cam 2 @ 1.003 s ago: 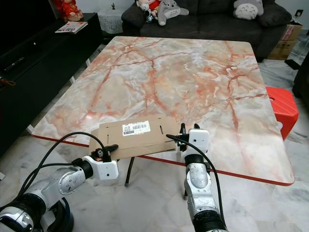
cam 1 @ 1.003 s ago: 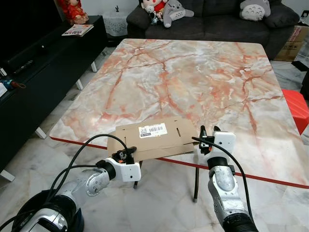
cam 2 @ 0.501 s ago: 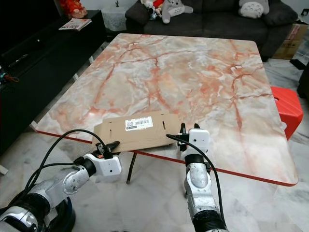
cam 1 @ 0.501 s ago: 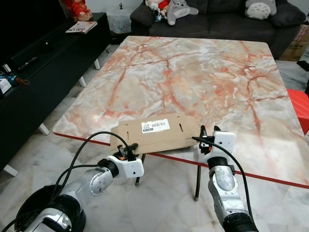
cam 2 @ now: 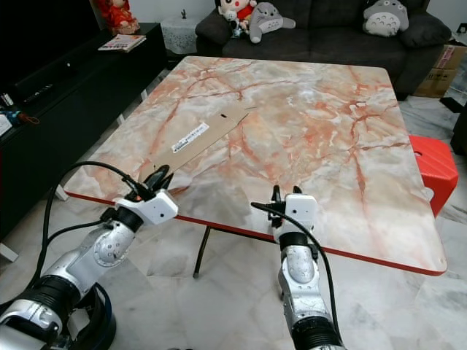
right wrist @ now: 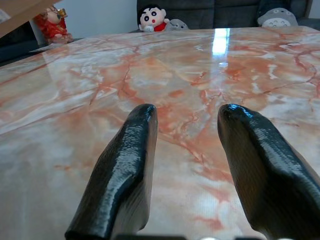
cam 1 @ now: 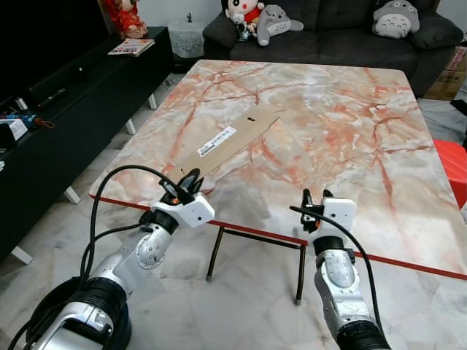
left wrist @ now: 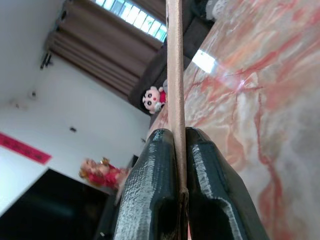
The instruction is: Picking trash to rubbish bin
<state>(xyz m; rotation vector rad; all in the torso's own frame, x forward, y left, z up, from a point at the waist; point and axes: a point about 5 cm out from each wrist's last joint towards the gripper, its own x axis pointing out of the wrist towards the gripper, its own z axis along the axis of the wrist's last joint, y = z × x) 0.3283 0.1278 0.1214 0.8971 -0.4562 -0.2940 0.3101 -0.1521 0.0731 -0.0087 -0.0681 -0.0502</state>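
At the far left a black TV cabinet (cam 1: 66, 95) runs along the wall, with a magazine (cam 1: 131, 47) on its far end; just beside it stands the marble table (cam 1: 328, 146), pink-veined, with a red edge along its near side. The left gripper (cam 1: 188, 185) sits at the table's near left edge, its two black fingers (left wrist: 150, 200) clamped on the near end of a flattened cardboard sheet (cam 1: 233, 142); in the left wrist view the sheet is seen edge-on, pinched between the pads. The cardboard slants up and away from the gripper over the tabletop, its far end raised off the marble, and a white barcode label (cam 1: 217, 142) shows on its upper face. To the right, the right gripper (cam 1: 312, 211) hovers at the near edge of the table, fingers (right wrist: 125, 165) spread apart with nothing between them; bare marble lies ahead of them. Beyond the table stands a dark sofa (cam 1: 328, 33) with plush toys (cam 1: 255, 14) on it; a red stool (cam 1: 454, 164) sits at the table's right side.
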